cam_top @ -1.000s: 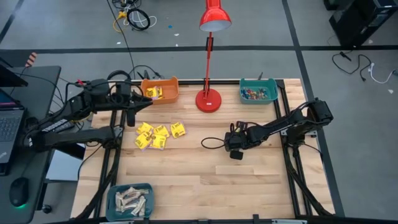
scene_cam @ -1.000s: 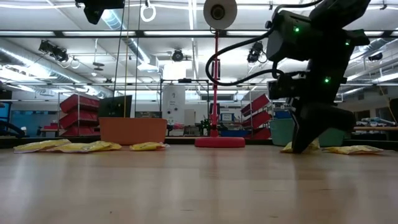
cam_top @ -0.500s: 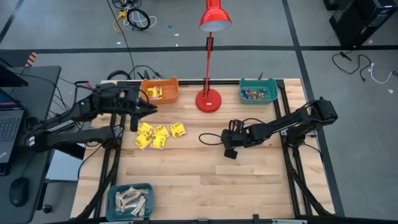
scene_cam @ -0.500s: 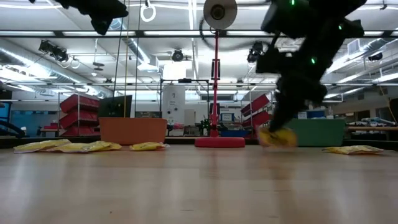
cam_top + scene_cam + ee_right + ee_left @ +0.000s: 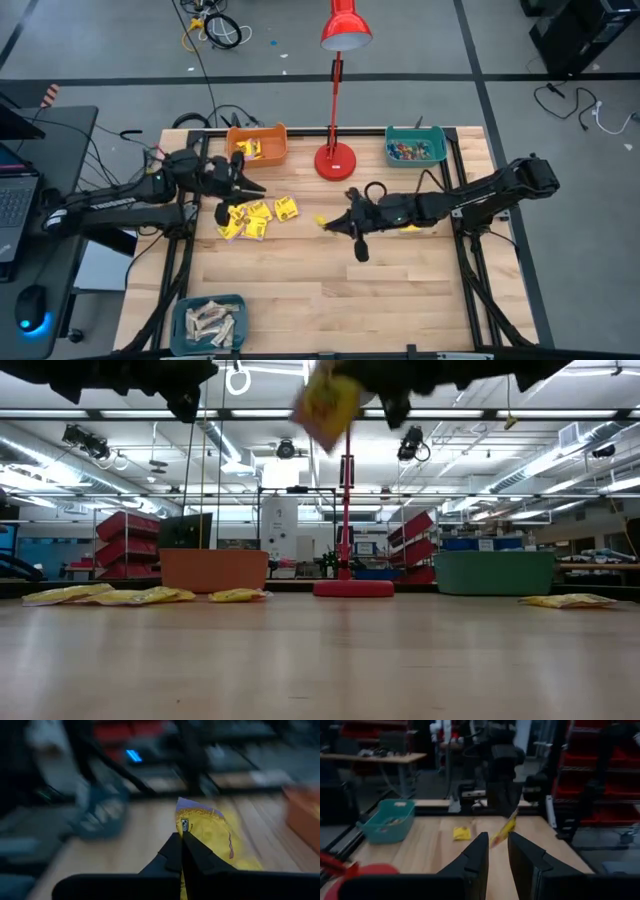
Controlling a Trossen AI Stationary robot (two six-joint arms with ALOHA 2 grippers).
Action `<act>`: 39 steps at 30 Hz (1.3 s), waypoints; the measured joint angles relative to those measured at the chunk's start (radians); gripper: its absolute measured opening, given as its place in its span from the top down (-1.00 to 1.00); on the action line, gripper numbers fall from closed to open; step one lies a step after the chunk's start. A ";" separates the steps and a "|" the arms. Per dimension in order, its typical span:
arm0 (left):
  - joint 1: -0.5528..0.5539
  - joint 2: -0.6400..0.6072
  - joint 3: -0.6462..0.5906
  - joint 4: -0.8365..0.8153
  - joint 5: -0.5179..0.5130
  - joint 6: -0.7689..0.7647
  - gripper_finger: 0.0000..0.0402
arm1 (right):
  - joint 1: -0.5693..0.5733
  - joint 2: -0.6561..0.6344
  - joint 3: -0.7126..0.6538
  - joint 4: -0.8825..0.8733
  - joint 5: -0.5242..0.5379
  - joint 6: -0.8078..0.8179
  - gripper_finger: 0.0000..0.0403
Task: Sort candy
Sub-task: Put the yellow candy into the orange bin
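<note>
Yellow candy packet (image 5: pixel 207 832) lifted above the tabletop (image 5: pixel 400 290)
It is clamped in the right end effector (image 5: pixel 335 224); the left end effector (image 5: pixel 495 851) is parted, empty.

Nothing here can be read. The yellow packet (image 5: pixel 207 832) pinched in my right claw (image 5: pixel 182 851) carries a small dark mark with pale flecks near its upper corner, but I cannot make out a letter or a numeral in it. The yellow packets (image 5: pixel 255 217) lying on the counter (image 5: pixel 330 290) show dark print from above, too small to tell as words. The orange bin (image 5: pixel 258 145), the teal bin (image 5: pixel 415 148) and the red lamp (image 5: pixel 340 90) bear no lettering that I can pick out.
</note>
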State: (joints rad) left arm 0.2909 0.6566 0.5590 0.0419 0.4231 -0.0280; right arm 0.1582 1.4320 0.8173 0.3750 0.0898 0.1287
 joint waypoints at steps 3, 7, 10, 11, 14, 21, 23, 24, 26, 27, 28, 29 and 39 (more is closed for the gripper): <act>-0.037 0.012 -0.047 0.147 0.001 -0.002 0.62 | -0.012 0.025 0.000 0.172 -0.116 -0.017 1.00; -0.085 0.051 -0.103 0.339 0.001 -0.005 0.62 | -0.029 0.083 0.000 0.405 -0.239 -0.018 1.00; -0.123 0.094 -0.129 0.452 -0.001 -0.010 0.62 | -0.044 0.125 0.000 0.532 -0.305 -0.019 1.00; -0.136 0.110 -0.132 0.475 -0.005 -0.010 0.62 | -0.051 0.135 0.000 0.563 -0.321 -0.019 1.00; -0.171 0.163 -0.133 0.517 -0.014 -0.010 0.62 | -0.071 0.154 0.000 0.635 -0.344 -0.019 1.00; -0.215 0.302 -0.133 0.678 -0.099 -0.012 0.62 | -0.094 0.154 0.003 0.704 -0.410 -0.024 1.00; -0.217 0.341 -0.133 0.728 -0.123 -0.026 0.62 | -0.096 0.154 0.010 0.703 -0.423 -0.025 1.00; -0.218 0.367 -0.133 0.768 -0.124 -0.030 0.62 | -0.096 0.154 0.012 0.701 -0.432 -0.026 1.00; -0.221 0.413 -0.133 0.831 -0.124 -0.037 0.62 | -0.096 0.154 0.017 0.701 -0.439 -0.030 1.00; -0.225 0.434 -0.133 0.860 -0.119 -0.042 0.62 | -0.096 0.154 0.018 0.703 -0.440 -0.034 1.00; -0.228 0.455 -0.133 0.893 -0.107 -0.050 0.62 | -0.096 0.154 0.018 0.703 -0.441 -0.037 1.00; -0.228 0.476 -0.130 0.922 -0.087 -0.056 0.62 | -0.096 0.154 0.018 0.701 -0.441 -0.040 1.00; -0.229 0.616 -0.075 1.039 -0.027 -0.108 0.62 | -0.096 0.154 0.018 0.684 -0.441 -0.052 1.00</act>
State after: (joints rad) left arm 0.0624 1.2724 0.4843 1.0809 0.3956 -0.1363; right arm 0.0620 1.5860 0.8356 1.0587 -0.3515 0.0765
